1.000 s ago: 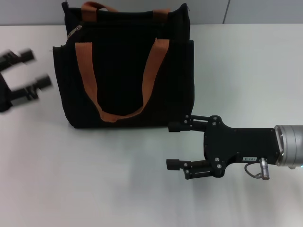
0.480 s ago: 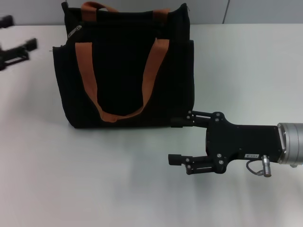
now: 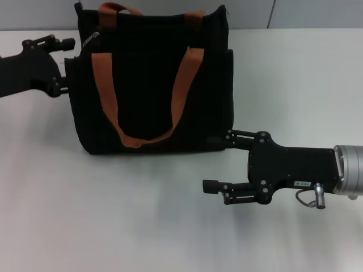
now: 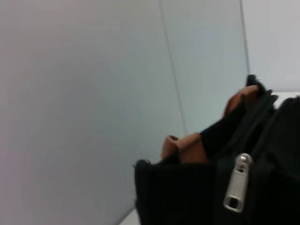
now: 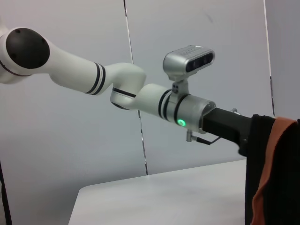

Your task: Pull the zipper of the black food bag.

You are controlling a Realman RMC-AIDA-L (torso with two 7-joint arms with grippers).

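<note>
The black food bag (image 3: 153,85) stands upright at the back of the white table, its rust-brown strap handles (image 3: 181,85) hanging down the front. The zipper, a small silver pull tab (image 3: 89,38), lies at the bag's top left corner. It shows close up in the left wrist view (image 4: 237,183). My left gripper (image 3: 68,64) is open, right beside the bag's upper left edge, its fingertips just short of the tab. My right gripper (image 3: 218,161) is open and empty at the bag's lower right corner, its upper finger (image 3: 229,136) against the bag's base.
The white table (image 3: 113,215) stretches in front of and to the right of the bag. A silver plug with a cable (image 3: 317,199) sits on my right wrist. The right wrist view shows my left arm (image 5: 140,96) reaching to the bag's edge (image 5: 262,187). A grey wall stands behind.
My left gripper has swung in from the far left to the bag's upper left corner. My right gripper has barely moved, its upper finger staying at the bag's base.
</note>
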